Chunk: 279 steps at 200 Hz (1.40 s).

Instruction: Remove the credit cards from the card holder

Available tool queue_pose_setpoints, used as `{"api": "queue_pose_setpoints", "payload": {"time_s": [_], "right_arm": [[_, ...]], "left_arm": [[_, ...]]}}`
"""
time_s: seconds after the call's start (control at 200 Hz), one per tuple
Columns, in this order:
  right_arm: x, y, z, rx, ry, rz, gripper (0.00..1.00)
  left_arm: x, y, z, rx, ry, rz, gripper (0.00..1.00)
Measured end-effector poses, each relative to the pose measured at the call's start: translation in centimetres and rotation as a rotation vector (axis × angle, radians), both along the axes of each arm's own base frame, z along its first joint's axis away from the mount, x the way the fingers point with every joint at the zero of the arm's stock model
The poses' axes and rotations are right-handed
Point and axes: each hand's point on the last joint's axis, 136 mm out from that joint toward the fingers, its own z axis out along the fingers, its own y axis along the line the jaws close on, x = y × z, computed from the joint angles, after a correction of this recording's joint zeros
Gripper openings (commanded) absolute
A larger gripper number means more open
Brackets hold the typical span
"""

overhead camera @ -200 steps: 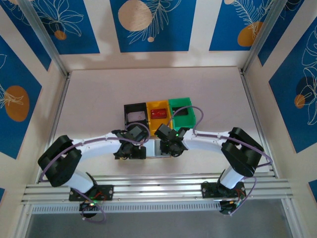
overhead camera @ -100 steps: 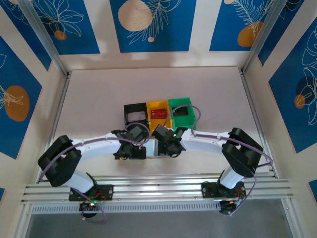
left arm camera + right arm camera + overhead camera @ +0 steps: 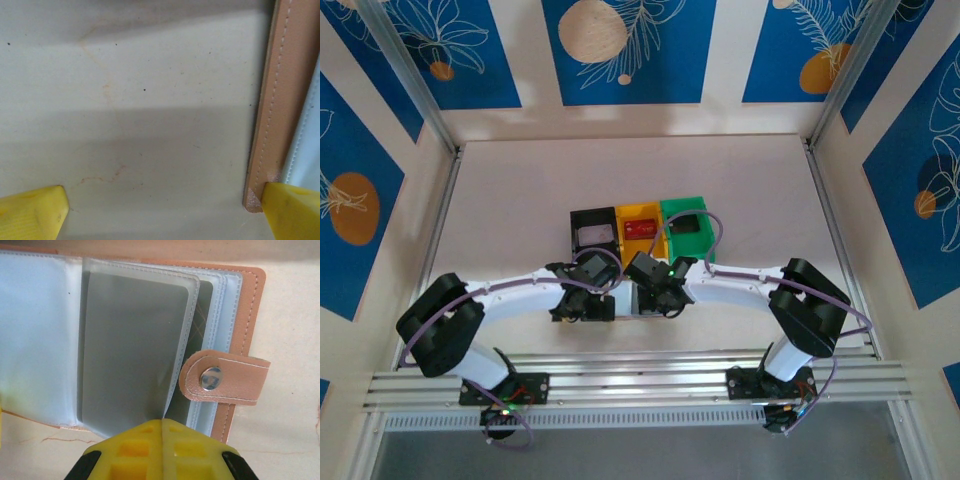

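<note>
Though open, card holder point(image 3: 248, 299) with card point(image 3: 132, 350)

Top view: we get bright, even light from overhead. The pale table point(image 3: 520, 190) is slightly washed out, shadows are soft and short, and there is no hard glare. The frame post point(image 3: 405, 75) leans with mild wide-angle bend. Centre detail is too small to resolve.

Left wrist: dimmer, and we note broad soft shadow bands across the surface. The card holder point(image 3: 282, 100) stitching is fairly sharp, while the left fingertips point(image 3: 30, 212) are blurred, close to the lens.

Right wrist: bright, flat light. We see a milky sheen on the clear pockets point(image 3: 40, 330) and a small highlight on the snap point(image 3: 210, 377). The right fingertips point(image 3: 135, 450) are soft.
</note>
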Motion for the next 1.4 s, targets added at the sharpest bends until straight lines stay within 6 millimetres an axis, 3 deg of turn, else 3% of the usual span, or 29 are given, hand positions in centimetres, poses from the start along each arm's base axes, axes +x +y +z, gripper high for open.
{"api": "queue_pose_setpoints", "payload": {"time_s": [0.74, 1.395], "right_arm": [[0.1, 0.5, 0.4, 0.020, -0.006, 0.010, 0.16], [0.0, 2.1, 2.3, 0.118, -0.018, 0.030, 0.23]], "left_arm": [[0.0, 0.0, 0.0, 0.000, 0.000, 0.000, 1.00], [0.0, 0.0, 0.1, -0.004, -0.005, 0.005, 1.00]]}}
